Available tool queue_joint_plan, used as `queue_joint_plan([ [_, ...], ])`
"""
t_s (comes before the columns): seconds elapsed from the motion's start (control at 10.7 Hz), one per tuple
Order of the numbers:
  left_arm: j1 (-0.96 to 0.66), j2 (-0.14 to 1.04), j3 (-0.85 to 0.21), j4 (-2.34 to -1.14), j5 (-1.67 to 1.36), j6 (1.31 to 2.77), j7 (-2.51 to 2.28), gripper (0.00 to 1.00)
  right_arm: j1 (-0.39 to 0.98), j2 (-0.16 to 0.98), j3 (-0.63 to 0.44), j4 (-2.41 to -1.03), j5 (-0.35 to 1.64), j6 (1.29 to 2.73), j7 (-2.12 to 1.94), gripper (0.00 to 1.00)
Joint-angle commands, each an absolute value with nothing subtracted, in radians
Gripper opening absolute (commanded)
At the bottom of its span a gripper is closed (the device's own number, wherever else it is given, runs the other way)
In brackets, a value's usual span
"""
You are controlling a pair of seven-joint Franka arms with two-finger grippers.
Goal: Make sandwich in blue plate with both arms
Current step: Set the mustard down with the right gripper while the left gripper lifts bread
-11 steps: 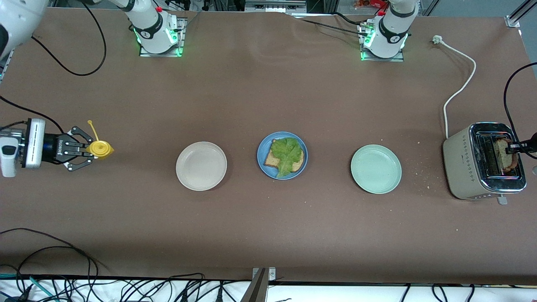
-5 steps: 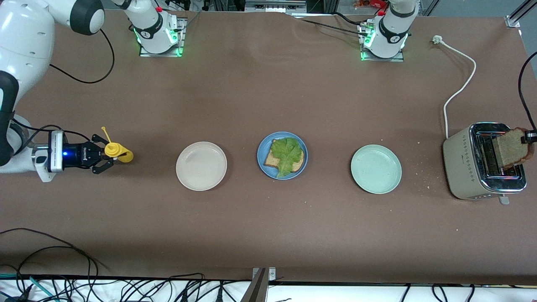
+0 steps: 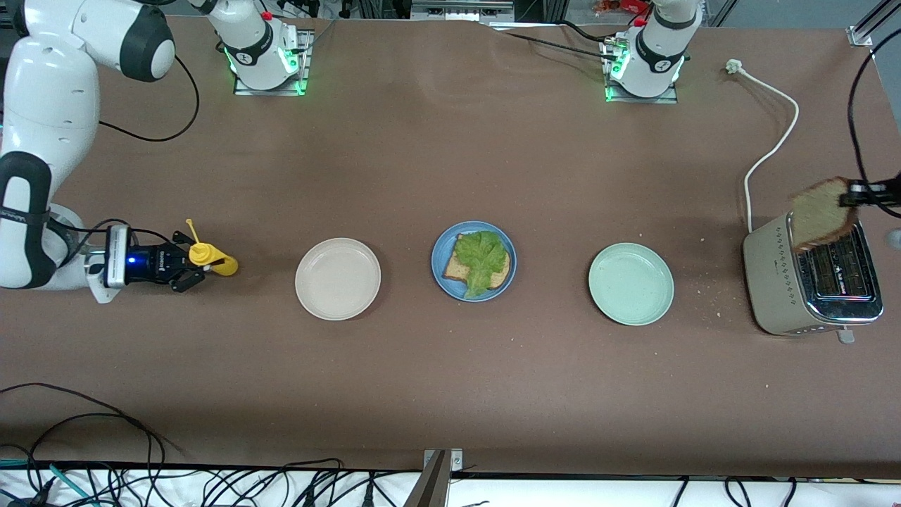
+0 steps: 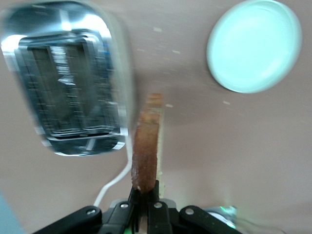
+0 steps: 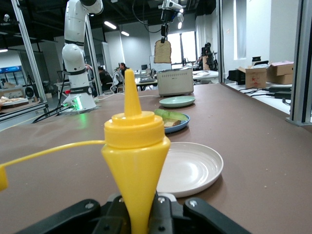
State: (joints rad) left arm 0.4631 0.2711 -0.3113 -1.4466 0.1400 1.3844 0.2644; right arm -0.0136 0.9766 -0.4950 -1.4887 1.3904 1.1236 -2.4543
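Your brown table (image 3: 436, 162) holds a beige-and-chrome toaster (image 3: 809, 289) at the left arm's end; above it your left gripper (image 3: 860, 188) pinches a toasted bread slice (image 3: 820, 213). The round blue plate (image 3: 440, 271), mid-table, carries bread and lettuce (image 3: 481, 259). Your right gripper (image 3: 188, 267) clamps a yellow squeeze bottle (image 3: 211, 260).

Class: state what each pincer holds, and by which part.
Left pincer: toast slice, gripped at one edge, above the toaster. Right pincer: yellow squeeze bottle, gripped on its body.
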Motion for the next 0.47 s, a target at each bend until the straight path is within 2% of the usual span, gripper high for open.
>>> queue_joint_plan([
  [0.0,0.462,0.278,-0.403,-1.446,-0.048,1.312,0.267,0.00,-0.060,1.041,-0.450,-1.456,1.425,1.097,-2.491,0.00],
  [0.09,0.428,0.305,-0.438,-1.451,-0.101,1.301,0.262,0.00,-0.063,1.049,-0.442,-1.456,1.425,1.097,-2.493,0.00],
  [0.37,0.280,0.434,-0.443,-1.445,-0.333,1.327,0.226,0.00,-0.080,1.077,-0.439,-1.448,1.424,1.100,-2.491,0.00],
])
